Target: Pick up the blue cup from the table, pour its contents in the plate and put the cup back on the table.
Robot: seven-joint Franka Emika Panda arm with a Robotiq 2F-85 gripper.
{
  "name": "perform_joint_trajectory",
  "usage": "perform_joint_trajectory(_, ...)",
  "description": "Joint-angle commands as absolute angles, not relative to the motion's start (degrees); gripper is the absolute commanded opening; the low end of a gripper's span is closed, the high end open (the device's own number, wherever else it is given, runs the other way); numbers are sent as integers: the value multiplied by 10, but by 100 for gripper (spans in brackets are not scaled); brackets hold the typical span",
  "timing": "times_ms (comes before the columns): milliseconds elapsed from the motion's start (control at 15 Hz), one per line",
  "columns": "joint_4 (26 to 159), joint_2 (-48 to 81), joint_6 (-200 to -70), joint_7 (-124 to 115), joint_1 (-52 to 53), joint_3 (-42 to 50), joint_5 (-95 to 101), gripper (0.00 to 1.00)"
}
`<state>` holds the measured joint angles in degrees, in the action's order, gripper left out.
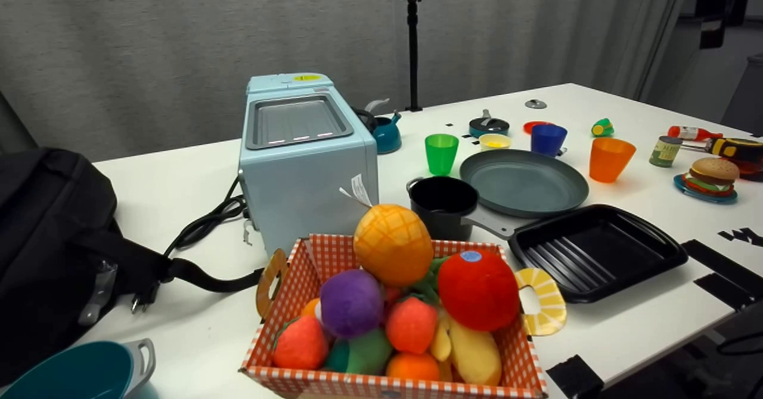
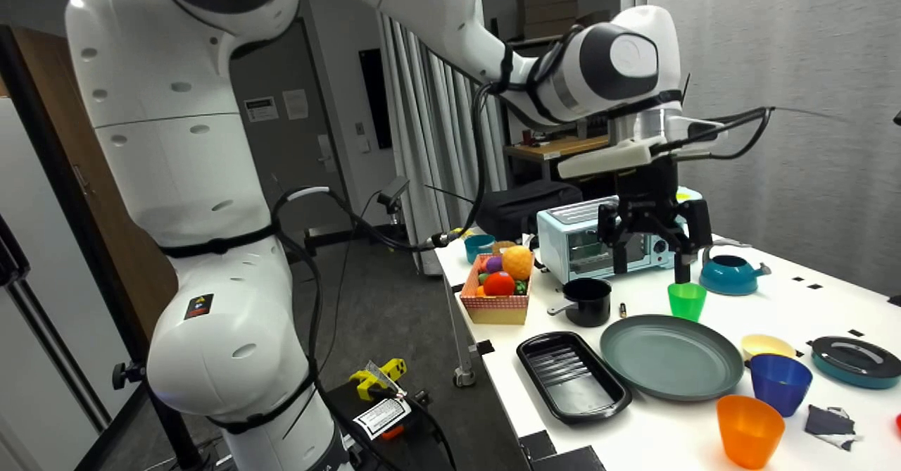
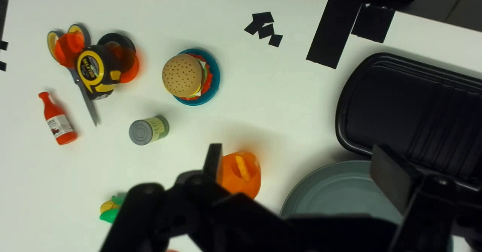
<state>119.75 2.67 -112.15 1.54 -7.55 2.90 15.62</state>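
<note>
The dark blue cup stands upright on the white table, just behind the plate. It also shows in an exterior view, beside the orange cup. Its inside is hidden, so I cannot see its contents. The large dark grey plate lies flat with a bare surface; part of it shows in the wrist view. My gripper is open and empty, held above the table. In the wrist view its fingers are wide apart, and the blue cup is out of view or hidden behind them.
The orange cup stands near the blue cup; a yellow strip shows in it. The green cup, yellow bowl, black pot and black tray surround the plate. A toaster oven and fruit basket stand farther off.
</note>
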Motion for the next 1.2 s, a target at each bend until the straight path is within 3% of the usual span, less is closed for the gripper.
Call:
perform_joint_trajectory(0,1131,128,-1158,-11,-64,36,130,100)
perform_joint_trajectory(533,1004,260,-1252,-92,-60,59,123,100)
perform_joint_trajectory(1133,1006,258,-1250,-88,-59,67,123,100)
